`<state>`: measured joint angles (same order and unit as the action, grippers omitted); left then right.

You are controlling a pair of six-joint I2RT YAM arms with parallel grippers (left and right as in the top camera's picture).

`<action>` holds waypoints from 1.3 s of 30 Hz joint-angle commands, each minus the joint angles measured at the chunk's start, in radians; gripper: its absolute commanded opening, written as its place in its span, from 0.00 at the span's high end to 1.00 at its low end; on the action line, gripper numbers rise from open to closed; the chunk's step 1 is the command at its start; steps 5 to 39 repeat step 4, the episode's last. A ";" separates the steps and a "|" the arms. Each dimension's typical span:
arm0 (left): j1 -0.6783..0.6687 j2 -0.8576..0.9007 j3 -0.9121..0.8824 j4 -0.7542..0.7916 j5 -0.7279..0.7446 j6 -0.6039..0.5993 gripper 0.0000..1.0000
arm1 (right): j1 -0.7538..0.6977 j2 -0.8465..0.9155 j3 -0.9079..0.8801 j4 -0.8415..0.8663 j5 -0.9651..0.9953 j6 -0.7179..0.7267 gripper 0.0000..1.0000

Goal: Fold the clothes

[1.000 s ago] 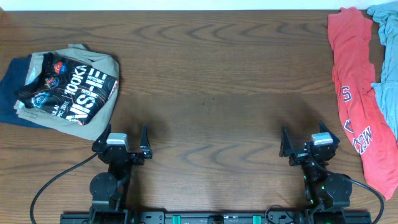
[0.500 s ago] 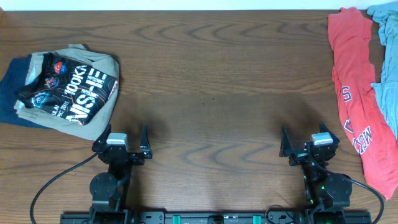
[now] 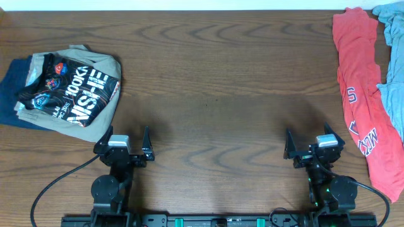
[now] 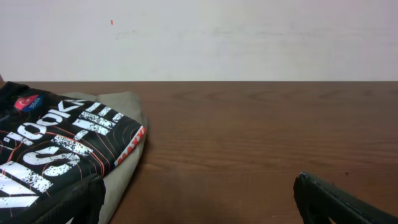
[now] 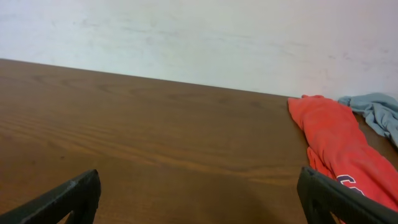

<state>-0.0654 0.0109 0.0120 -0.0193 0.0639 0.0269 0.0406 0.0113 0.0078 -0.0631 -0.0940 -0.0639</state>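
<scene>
The black jersey [image 3: 72,94] with white lettering and thin orange lines lies folded at the table's left, on top of a folded tan garment [image 3: 104,110] and a dark blue one [image 3: 9,94]. In the left wrist view the black jersey [image 4: 50,146] fills the lower left. My left gripper [image 3: 126,140] rests open near the front edge, below and right of that pile, with nothing between its fingers. My right gripper [image 3: 309,144] is open too, front right, empty. A red shirt [image 3: 360,94] lies unfolded along the right edge.
A light blue-grey garment [image 3: 394,57] lies crumpled at the far right corner beside the red shirt [image 5: 336,143]. Bare wooden table [image 3: 214,82] spans the middle. A white wall stands behind the table's far edge.
</scene>
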 commanded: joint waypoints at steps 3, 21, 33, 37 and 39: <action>0.004 -0.007 -0.008 -0.047 0.006 -0.002 0.02 | 0.000 -0.006 -0.002 -0.004 0.000 -0.016 0.01; 0.005 -0.007 -0.008 -0.047 0.006 -0.002 0.02 | 0.000 -0.006 -0.002 -0.004 0.000 -0.016 0.01; 0.005 -0.007 -0.008 -0.047 0.006 -0.002 0.02 | 0.000 -0.006 -0.002 -0.004 0.000 -0.016 0.01; 0.005 -0.007 -0.008 -0.047 0.006 -0.002 0.02 | 0.000 -0.006 -0.002 -0.004 0.000 -0.016 0.01; 0.005 -0.007 -0.008 -0.047 0.006 -0.002 0.02 | 0.000 -0.006 -0.002 -0.004 0.000 -0.016 0.01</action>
